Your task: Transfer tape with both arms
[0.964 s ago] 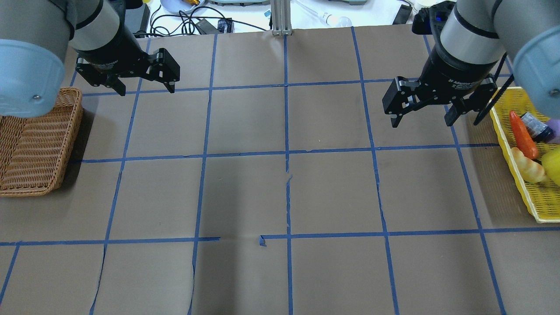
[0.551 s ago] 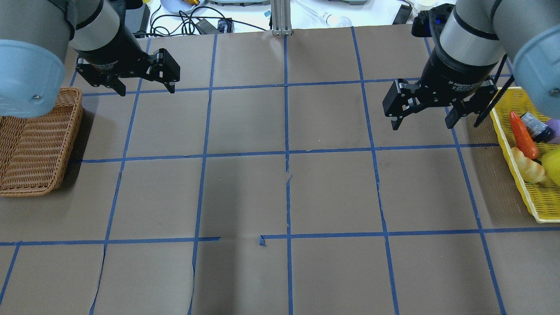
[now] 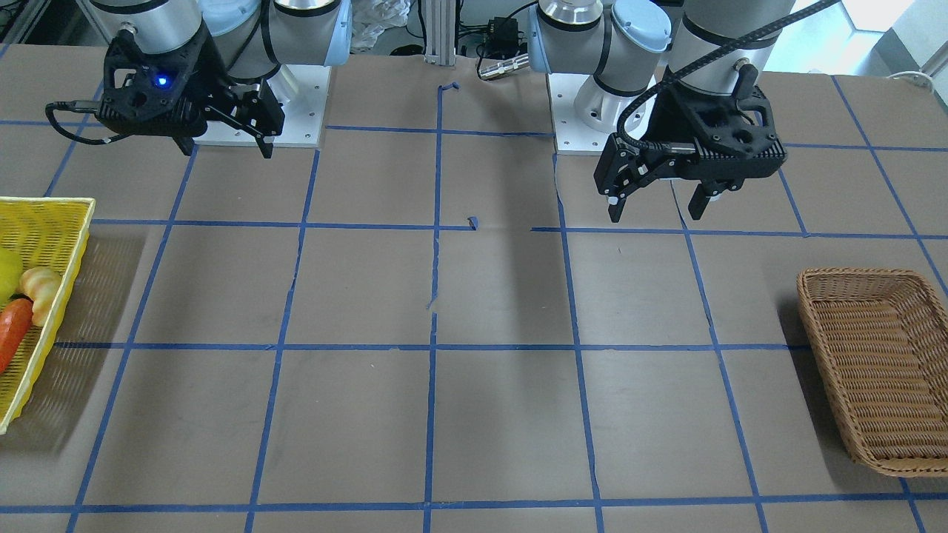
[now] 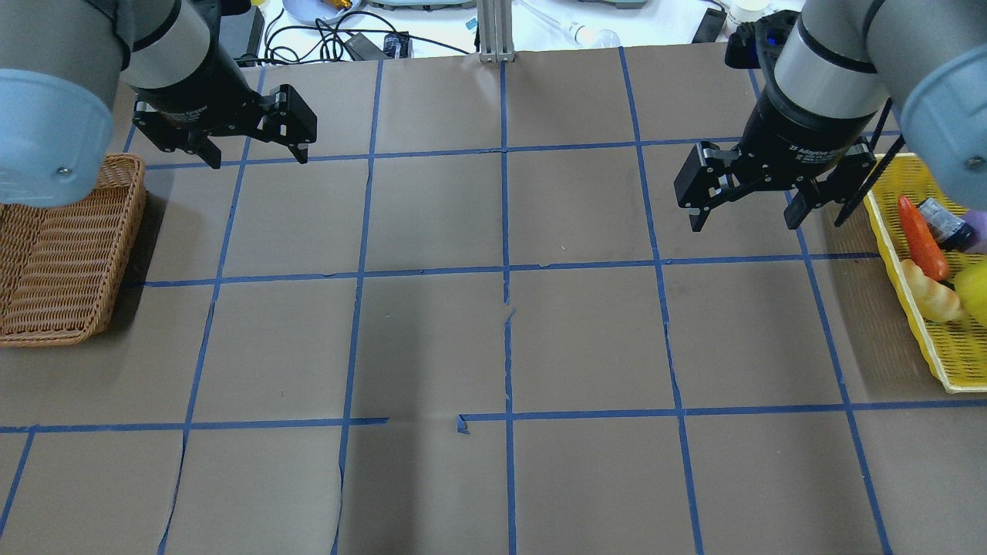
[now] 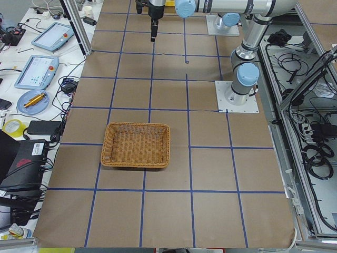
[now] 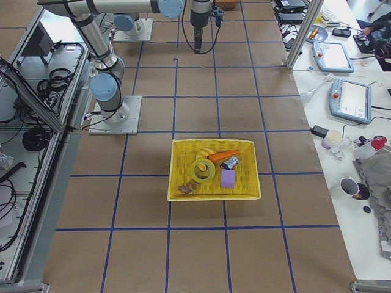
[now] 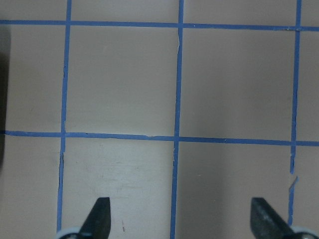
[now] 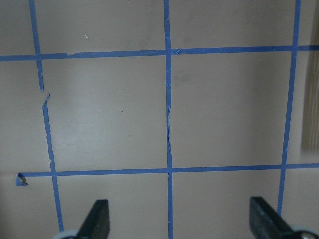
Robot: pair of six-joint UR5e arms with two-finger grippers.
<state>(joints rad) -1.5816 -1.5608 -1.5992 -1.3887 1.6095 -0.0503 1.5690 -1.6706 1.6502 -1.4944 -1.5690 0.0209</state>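
The tape (image 6: 202, 170), a yellow ring with an open centre, lies in the yellow basket (image 6: 214, 196) among other items at the table's right end. My right gripper (image 4: 744, 223) hangs open and empty above the table, just left of that basket; it also shows in the front view (image 3: 226, 152) and the right wrist view (image 8: 182, 219). My left gripper (image 4: 258, 158) is open and empty near the far corner of the wicker basket (image 4: 46, 254); it also shows in the front view (image 3: 655, 215) and the left wrist view (image 7: 182, 219).
The yellow basket (image 4: 925, 339) also holds a carrot (image 4: 921, 239), a bread roll (image 4: 933, 291), a can and a purple block (image 6: 228, 177). The wicker basket (image 3: 874, 370) is empty. Brown paper with blue tape grid lines covers the table. Cables and devices lie past its far edge.
The right gripper has shifted very slightly, still open. The left arm has not moved.
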